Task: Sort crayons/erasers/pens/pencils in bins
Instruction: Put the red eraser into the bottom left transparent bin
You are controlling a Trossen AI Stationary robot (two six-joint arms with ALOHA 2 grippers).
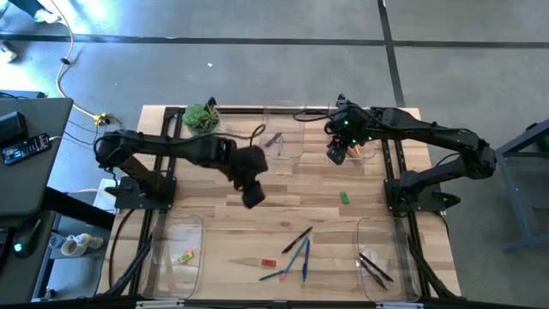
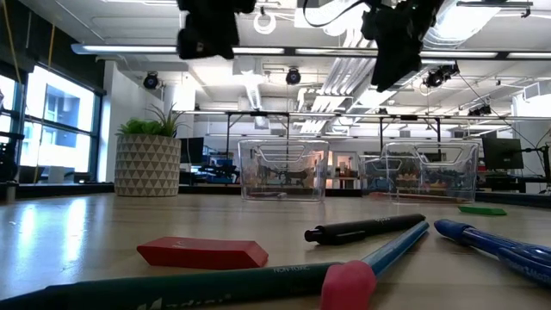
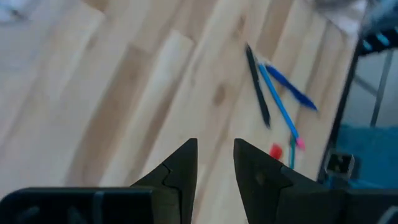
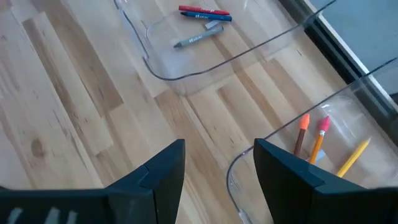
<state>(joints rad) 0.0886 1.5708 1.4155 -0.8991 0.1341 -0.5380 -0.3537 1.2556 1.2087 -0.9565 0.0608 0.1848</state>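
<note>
The bench point(image 1: 283, 193) was pale, smooth planked wood; the bins point(image 4: 205, 62) were clear glossy plastic; the gripper fingers point(image 3: 180, 171) looked matt black.

Bright, even daylight on the table point(image 1: 283, 184) — soft shadows. In the low view, ceiling strip lights glare and the nearest pens point(image 2: 366, 230) are blurred — the left wrist view is smeared.

The wooden table point(image 1: 223, 215) carries four clear bins point(image 1: 176, 245), a potted plant point(image 1: 200, 117), loose pens point(image 1: 296, 242) and erasers point(image 1: 344, 197).
</note>
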